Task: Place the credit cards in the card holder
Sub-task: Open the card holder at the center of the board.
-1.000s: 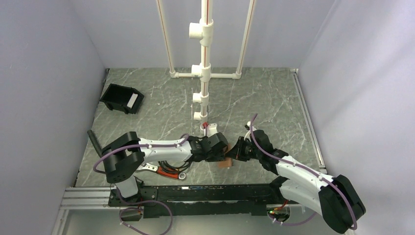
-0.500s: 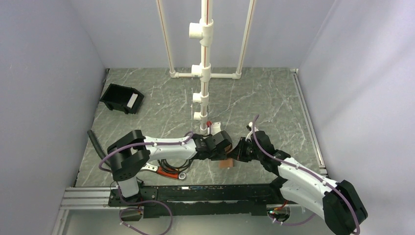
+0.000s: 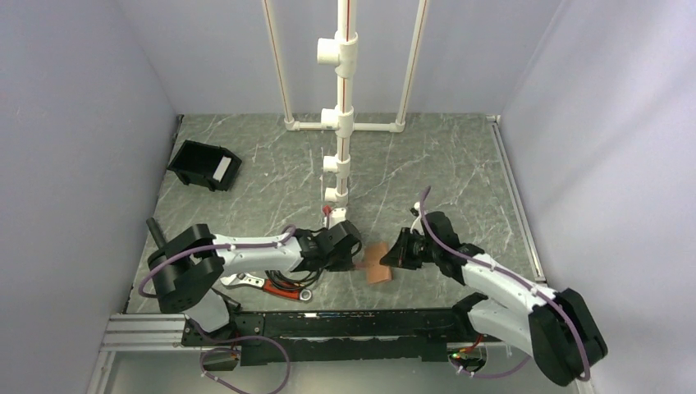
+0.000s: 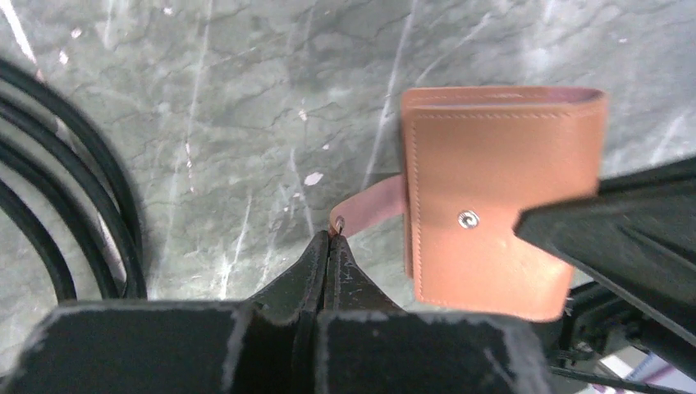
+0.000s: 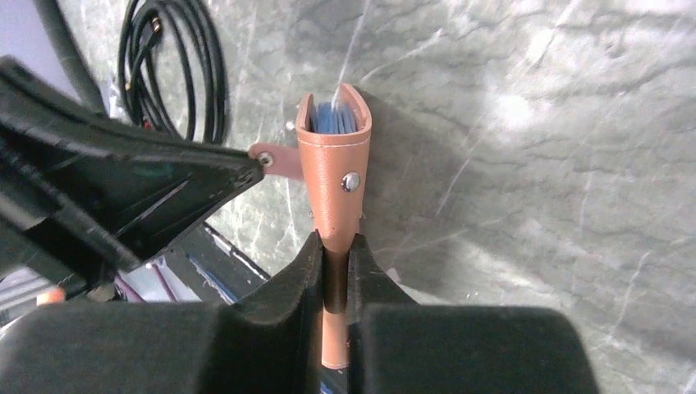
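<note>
card holder [image 3: 378,264]: brown, folded, at the front middle of the worktop [image 3: 460,164], between the two claws; blue shows inside its open edge
strap [image 4: 373,205]: sticks out sideways from the card holder towards the left claw
left claw [image 4: 330,246]: closed tight; tips touch the strap's end; cannot tell if they pinch it
right claw [image 5: 332,254]: narrow, gripping the card holder's edge
bin [image 3: 197,160]: black, far left, well apart
</note>
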